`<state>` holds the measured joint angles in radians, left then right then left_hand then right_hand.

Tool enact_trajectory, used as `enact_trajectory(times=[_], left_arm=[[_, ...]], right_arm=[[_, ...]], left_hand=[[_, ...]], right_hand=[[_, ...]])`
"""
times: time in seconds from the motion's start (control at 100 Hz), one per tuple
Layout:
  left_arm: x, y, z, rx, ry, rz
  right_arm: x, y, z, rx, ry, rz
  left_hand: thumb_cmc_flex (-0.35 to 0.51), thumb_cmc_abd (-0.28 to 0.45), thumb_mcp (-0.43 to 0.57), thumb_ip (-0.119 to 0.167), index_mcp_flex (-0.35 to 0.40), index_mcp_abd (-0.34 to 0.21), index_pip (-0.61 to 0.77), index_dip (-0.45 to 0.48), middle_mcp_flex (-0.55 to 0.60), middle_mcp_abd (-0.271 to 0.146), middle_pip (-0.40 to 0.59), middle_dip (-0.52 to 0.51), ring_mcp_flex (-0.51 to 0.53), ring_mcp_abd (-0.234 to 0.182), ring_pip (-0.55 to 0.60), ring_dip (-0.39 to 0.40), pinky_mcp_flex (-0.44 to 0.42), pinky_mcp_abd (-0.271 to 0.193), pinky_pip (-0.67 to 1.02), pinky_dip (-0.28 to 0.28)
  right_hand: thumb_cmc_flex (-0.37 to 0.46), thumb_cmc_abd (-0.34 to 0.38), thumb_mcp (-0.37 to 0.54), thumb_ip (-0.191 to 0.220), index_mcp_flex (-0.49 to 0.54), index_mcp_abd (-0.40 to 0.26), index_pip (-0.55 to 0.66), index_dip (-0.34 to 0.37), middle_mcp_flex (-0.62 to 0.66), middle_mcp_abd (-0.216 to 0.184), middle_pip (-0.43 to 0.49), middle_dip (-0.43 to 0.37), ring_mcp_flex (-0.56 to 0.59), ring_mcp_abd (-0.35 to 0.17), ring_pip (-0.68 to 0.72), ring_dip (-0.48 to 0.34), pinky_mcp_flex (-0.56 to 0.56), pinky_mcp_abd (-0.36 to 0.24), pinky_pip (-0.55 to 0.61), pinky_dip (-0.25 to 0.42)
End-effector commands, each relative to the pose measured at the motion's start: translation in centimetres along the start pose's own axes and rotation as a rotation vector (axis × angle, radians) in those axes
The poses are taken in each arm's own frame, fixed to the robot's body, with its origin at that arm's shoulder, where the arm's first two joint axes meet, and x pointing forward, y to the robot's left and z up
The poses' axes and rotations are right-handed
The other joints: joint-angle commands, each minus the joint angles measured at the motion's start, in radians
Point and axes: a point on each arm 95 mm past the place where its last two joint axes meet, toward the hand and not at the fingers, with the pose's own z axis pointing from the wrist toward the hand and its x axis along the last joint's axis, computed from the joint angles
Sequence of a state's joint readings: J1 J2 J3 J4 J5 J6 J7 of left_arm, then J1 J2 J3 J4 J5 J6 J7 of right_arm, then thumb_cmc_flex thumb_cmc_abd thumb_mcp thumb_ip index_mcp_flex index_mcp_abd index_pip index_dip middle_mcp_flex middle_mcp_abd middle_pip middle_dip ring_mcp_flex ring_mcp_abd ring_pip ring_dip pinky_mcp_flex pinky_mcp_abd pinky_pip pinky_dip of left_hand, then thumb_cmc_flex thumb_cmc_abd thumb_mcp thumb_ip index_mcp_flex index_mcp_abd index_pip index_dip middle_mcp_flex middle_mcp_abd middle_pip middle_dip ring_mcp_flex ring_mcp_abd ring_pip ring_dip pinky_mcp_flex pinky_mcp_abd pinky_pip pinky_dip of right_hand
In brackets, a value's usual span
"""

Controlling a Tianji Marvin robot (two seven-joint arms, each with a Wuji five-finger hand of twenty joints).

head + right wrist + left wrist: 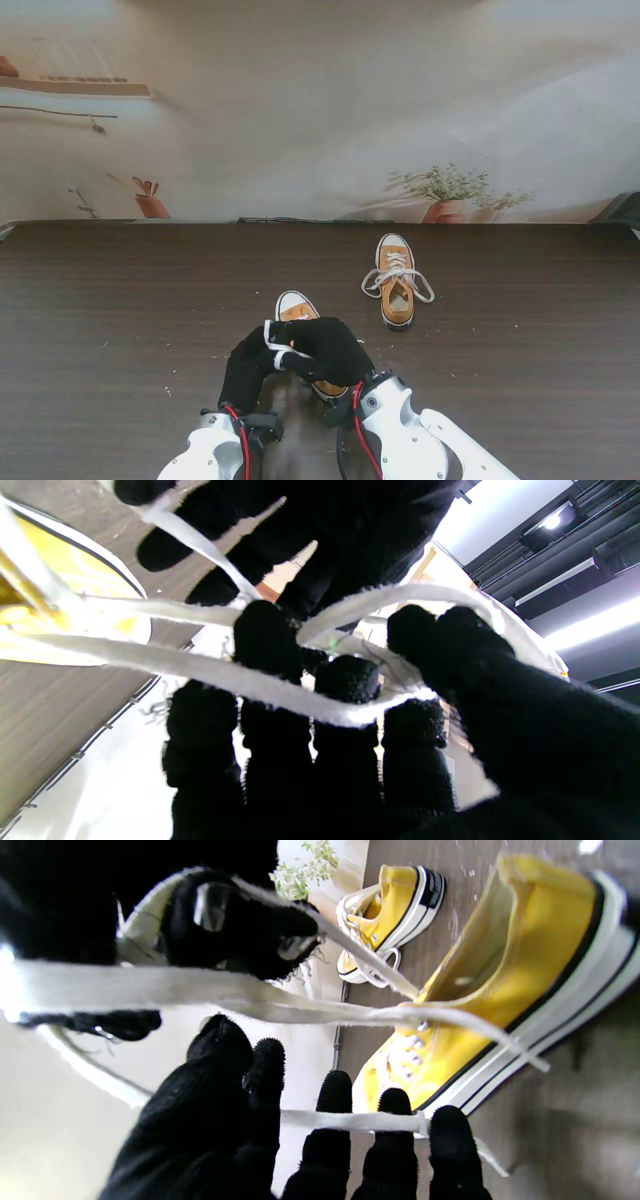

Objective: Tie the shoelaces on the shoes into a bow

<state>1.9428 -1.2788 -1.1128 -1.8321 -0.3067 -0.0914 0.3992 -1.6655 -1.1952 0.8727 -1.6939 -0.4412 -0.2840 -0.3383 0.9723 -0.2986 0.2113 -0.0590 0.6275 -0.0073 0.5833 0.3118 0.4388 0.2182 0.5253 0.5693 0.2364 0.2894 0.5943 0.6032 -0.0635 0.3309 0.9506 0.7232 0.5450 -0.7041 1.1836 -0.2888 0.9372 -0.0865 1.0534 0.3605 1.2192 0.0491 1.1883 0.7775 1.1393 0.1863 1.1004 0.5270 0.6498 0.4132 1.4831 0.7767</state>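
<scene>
Both hands (pixel 300 350) tangled in white laces (pixel 280 690) over near shoe (pixel 296 307).

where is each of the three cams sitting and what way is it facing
Stand view: above the shoulders, looking down at the table; both arms rise from the bottom corners, left hand and right hand over the near shoe, far shoe beyond.
Left wrist: along its own fingers, a lace across them, toward both shoes.
Right wrist: along its fingers, tangled in lace.
Shared: left wrist and stand views both show the far shoe.
</scene>
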Motion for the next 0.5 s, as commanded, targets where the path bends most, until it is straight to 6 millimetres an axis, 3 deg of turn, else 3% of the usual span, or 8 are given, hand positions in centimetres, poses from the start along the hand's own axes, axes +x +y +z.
enact_trajectory(times=[0.0, 0.13, 0.16, 0.22, 0.4, 0.49], left_arm=[[-0.1, -0.9, -0.1, -0.011, 0.014, 0.025], [-0.3, -2.1, 0.0, -0.025, 0.079, 0.145], [-0.3, -2.3, 0.1, -0.038, 0.091, 0.179], [-0.4, -2.6, 0.5, -0.069, 0.118, 0.254], [-0.5, -3.1, 2.3, -0.137, 0.180, 0.388], [-0.6, -2.8, 3.0, -0.134, 0.188, 0.387]], right_arm=[[0.4, -0.1, 0.2, 0.011, 0.014, 0.003], [0.4, -0.2, 0.3, 0.018, 0.014, 0.004], [0.4, -0.3, 0.4, 0.020, 0.015, 0.005], [0.4, -0.4, 0.4, 0.022, 0.017, 0.007], [0.6, -0.5, 0.5, 0.028, 0.027, 0.006], [0.6, -0.5, 0.5, 0.029, 0.028, 0.006]], left_hand=[[0.060, 0.018, -0.054, 0.023, -0.005, -0.070, -0.041, -0.007, 0.003, -0.013, -0.001, 0.014, 0.007, -0.004, 0.008, 0.009, 0.000, 0.000, 0.024, -0.014], [0.158, 0.030, -0.029, 0.039, -0.022, -0.141, -0.075, -0.003, -0.020, -0.028, -0.015, 0.011, -0.015, -0.021, -0.009, 0.005, -0.016, -0.019, 0.009, -0.022], [0.150, 0.025, 0.045, 0.028, -0.021, -0.155, -0.086, 0.004, -0.030, -0.034, -0.022, 0.011, -0.022, -0.026, -0.020, 0.007, -0.020, -0.024, -0.005, -0.014], [0.140, 0.025, 0.126, 0.032, -0.024, -0.176, -0.094, 0.005, -0.047, -0.045, -0.029, 0.007, -0.035, -0.038, -0.031, 0.005, -0.029, -0.040, -0.021, -0.013], [0.147, 0.005, 0.143, 0.035, -0.023, -0.217, -0.104, 0.001, -0.058, -0.067, -0.037, 0.003, -0.043, -0.057, -0.043, 0.003, -0.030, -0.052, -0.049, -0.020], [0.118, -0.030, 0.203, 0.033, -0.012, -0.222, -0.104, 0.002, -0.042, -0.068, -0.028, 0.006, -0.029, -0.054, -0.038, 0.010, -0.025, -0.047, -0.051, -0.006]], right_hand=[[0.049, -0.006, 0.008, -0.008, 0.015, -0.066, 0.015, -0.009, 0.007, -0.005, 0.000, 0.004, 0.015, 0.001, 0.001, -0.010, 0.005, 0.013, -0.002, -0.005], [0.048, -0.006, 0.008, -0.008, 0.015, -0.066, 0.014, -0.009, 0.007, -0.003, 0.000, 0.004, 0.016, 0.000, 0.001, -0.010, 0.005, 0.013, -0.002, -0.005], [0.049, -0.006, 0.008, -0.008, 0.014, -0.067, 0.014, -0.010, 0.007, -0.003, 0.000, 0.004, 0.016, 0.000, 0.001, -0.010, 0.005, 0.013, -0.002, -0.005], [0.048, -0.007, 0.008, -0.008, 0.015, -0.067, 0.014, -0.009, 0.007, -0.004, 0.000, 0.004, 0.015, 0.000, 0.001, -0.010, 0.005, 0.013, -0.002, -0.005], [0.049, -0.007, 0.008, -0.008, 0.015, -0.067, 0.014, -0.010, 0.007, -0.004, 0.000, 0.004, 0.015, 0.000, 0.001, -0.010, 0.005, 0.013, -0.002, -0.005], [0.048, -0.006, 0.008, -0.008, 0.015, -0.066, 0.014, -0.009, 0.006, -0.003, 0.000, 0.004, 0.016, -0.002, 0.001, -0.010, 0.005, 0.013, -0.002, -0.005]])
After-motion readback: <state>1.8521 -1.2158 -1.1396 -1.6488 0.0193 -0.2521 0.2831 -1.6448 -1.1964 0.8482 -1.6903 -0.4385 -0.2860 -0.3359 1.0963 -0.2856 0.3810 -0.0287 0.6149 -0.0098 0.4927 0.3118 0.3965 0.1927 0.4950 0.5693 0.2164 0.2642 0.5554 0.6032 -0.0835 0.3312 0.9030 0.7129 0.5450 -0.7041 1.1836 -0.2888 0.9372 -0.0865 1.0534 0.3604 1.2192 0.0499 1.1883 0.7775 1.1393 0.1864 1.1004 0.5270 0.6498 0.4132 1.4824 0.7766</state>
